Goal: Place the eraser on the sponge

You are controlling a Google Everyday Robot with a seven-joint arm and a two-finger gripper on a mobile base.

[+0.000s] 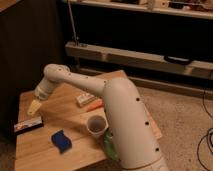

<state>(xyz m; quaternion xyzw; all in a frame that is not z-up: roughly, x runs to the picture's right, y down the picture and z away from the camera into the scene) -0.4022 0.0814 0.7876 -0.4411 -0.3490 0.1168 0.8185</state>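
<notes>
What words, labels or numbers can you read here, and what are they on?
On the eraser: red marks on its white top, too blurred to read.
On the cream packet: print, too blurred to read.
The gripper, at the left, shows no readable text.

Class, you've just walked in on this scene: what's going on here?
A robot arm reaches across a wooden table. Its gripper is held well clear of the eraser at the table's left edge; they do not touch. The blue sponge lies apart, nearer the front, with nothing on it. A paper cup stands beside it.
</notes>
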